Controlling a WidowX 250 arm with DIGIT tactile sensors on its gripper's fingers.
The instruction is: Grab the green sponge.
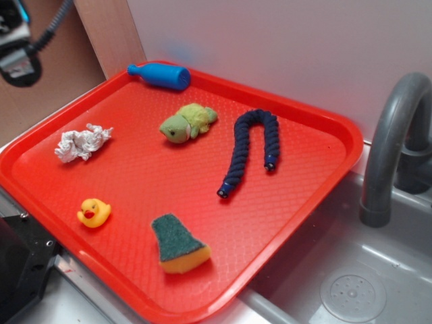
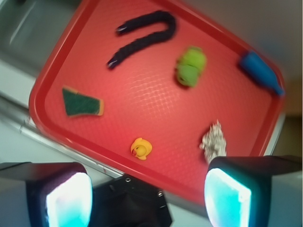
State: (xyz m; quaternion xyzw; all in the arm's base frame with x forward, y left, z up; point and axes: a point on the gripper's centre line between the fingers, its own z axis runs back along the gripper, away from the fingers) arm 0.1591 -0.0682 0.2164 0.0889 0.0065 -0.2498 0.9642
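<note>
I'm at the approach stage: nothing is grasped and the tool (image 2: 147,194) hangs high above the near edge of the red tray (image 1: 317,169). In the wrist view its two fingers (image 2: 68,198) stand wide apart at the bottom of the frame, with nothing between them.

The green sponge (image 1: 178,244) lies flat in the lower middle of the exterior frame, close to the tray's front rim, dark scouring face up over yellow foam. In the wrist view it sits at the left, well off from the gap between the fingers.

To do this well, I'd first bring the tool across until the sponge is centred between the fingers, then turn the wrist so they close across the narrower sides of the wedge rather than along its length. I'd descend straight, stopping just short of the tray floor, since foam gives and a hard press would only drag it. The rubber duck (image 1: 94,212) is the nearest neighbour, to the sponge's left, but apart enough that I judge it safe. The plush turtle (image 1: 187,123) is also green; I mustn't drift toward it.

Of the arm, the exterior view shows only a dark part with cabling at the upper left corner, well away from the sponge.
</note>
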